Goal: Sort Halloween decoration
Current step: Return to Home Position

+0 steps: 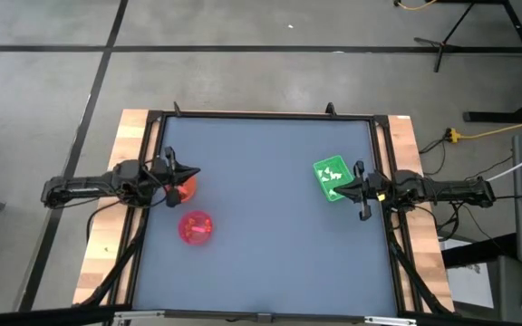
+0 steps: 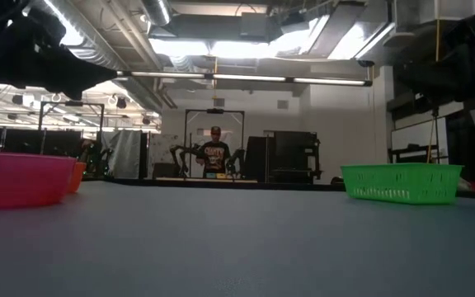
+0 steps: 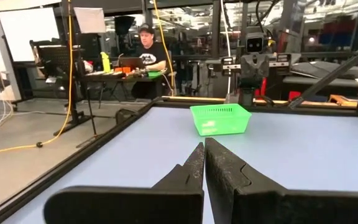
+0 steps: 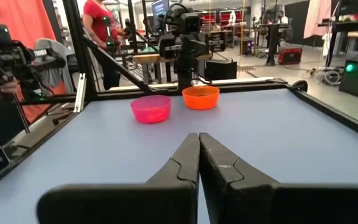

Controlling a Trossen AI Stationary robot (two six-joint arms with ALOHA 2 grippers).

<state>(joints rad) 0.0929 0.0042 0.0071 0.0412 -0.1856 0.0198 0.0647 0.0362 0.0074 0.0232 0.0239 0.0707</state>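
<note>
Small white pieces of the Halloween decoration (image 1: 331, 174) lie in the green square tray (image 1: 320, 167) at the table's right, and show through its mesh wall (image 3: 210, 128). The pink bowl (image 1: 196, 227) and the orange bowl (image 1: 185, 189) stand at the left. My left gripper (image 3: 202, 147) is shut and level, up over the orange bowl's far edge (image 1: 194, 173), pointing toward the tray. My right gripper (image 4: 199, 137) is shut and level, its tips over the tray's near right corner (image 1: 341, 190), pointing toward the bowls. Neither holds anything.
The blue-grey table top (image 1: 261, 235) lies bare between the bowls and the tray. A black frame (image 1: 261, 116) runs round its edges. Beyond the table, people are at a desk (image 3: 145, 46) and standing (image 4: 98, 25), among stands and cables.
</note>
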